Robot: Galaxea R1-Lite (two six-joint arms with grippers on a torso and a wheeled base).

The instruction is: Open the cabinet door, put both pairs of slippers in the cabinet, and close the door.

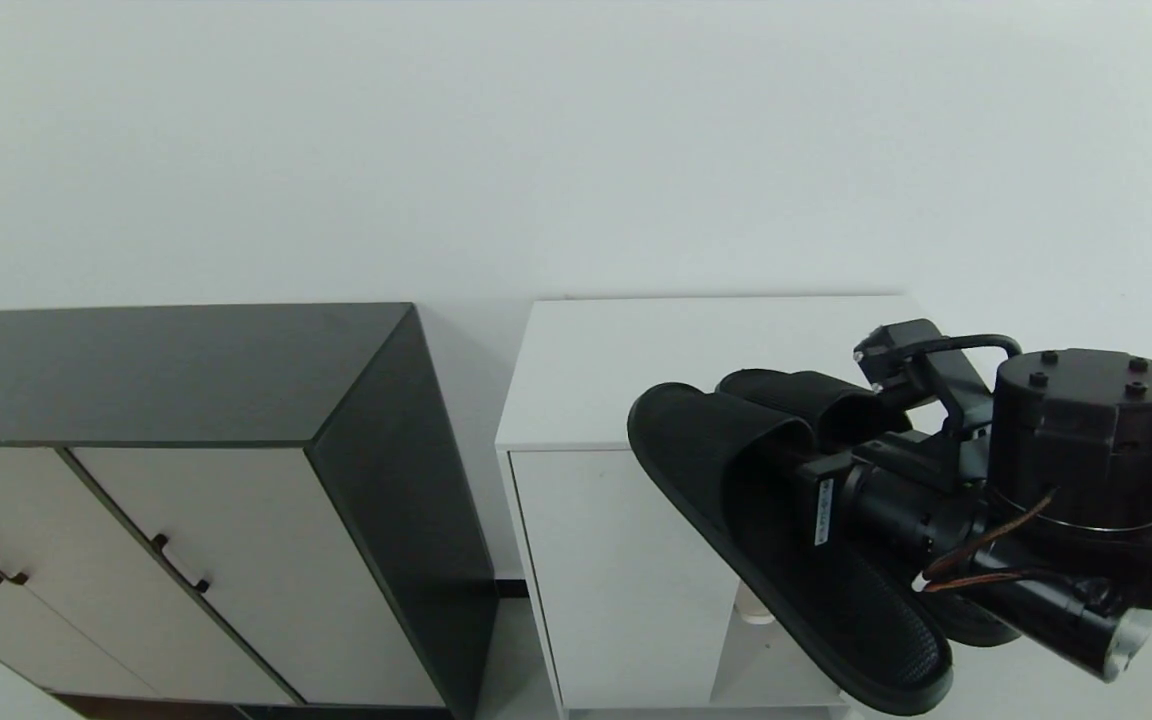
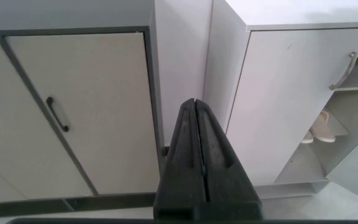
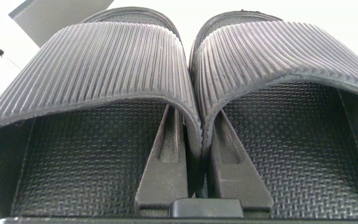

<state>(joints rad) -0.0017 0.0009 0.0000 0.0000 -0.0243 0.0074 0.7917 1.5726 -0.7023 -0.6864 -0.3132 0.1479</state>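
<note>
From the head camera, the right claw (image 1: 806, 465) holds the black slippers (image 1: 736, 480) as a pair, toes up and away from it and heels hanging below. That probably allows both to go in with one move. The white cabinet (image 1: 696, 350) stands just beyond the claw, and its shut left door (image 1: 616, 570) is off to the claw's left, with a gap beside it that suggests the right door is open. A dark cabinet (image 1: 166, 370) stands well off to the left. In the left wrist camera, the left claw (image 2: 196, 155) is clenched on nothing, its pads pressed flat together, and is held low facing both cabinets. Ahead of it to one side, the left door's handle (image 2: 343, 71) sits at the free edge, and past that edge the shelves are exposed, with pale slippers (image 2: 322, 127) on one of them. So the first pair looks stowed. In the right wrist camera, the fingers (image 3: 166, 149) sit one inside each black slipper, pinching the two inner walls together between them, which is why the pair stays side by side.
</note>
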